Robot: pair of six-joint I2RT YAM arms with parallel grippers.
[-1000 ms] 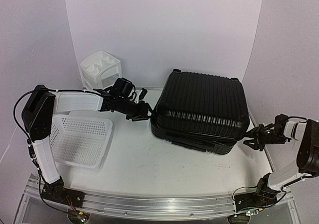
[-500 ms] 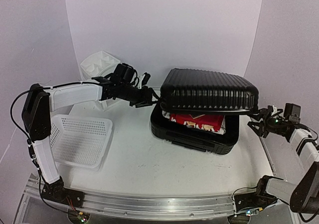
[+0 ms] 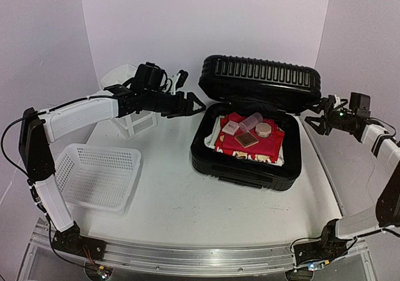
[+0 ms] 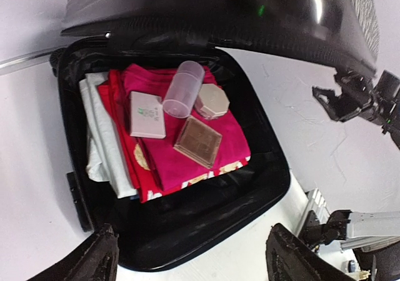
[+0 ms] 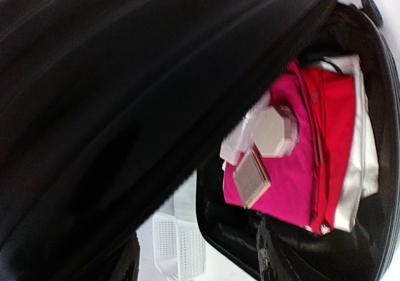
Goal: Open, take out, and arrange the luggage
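The luggage point(image 3: 250, 163) is a black ribbed suitcase lying open right of centre, its lid point(image 3: 259, 78) raised partway at the back. Inside, on folded pink cloth point(image 4: 219, 131) and white cloth, lie a clear tube point(image 4: 184, 88), a hexagonal compact point(image 4: 212, 101), a brown square case point(image 4: 197, 142) and a small white box point(image 4: 147, 114). My left gripper point(image 3: 190, 103) is open and empty beside the lid's left end. My right gripper point(image 3: 312, 120) is open and empty beside the lid's right end. The right wrist view shows the lid's inside point(image 5: 125, 75) and the compact point(image 5: 272, 131).
A white mesh basket point(image 3: 100, 175) sits at the front left. A small white drawer unit point(image 3: 114, 79) stands at the back left, partly behind my left arm. White walls close in the back and both sides.
The lid has swung from shut to partway open, uncovering the cloths and small items. Both grippers rose and moved back with it and now stand beside its ends.
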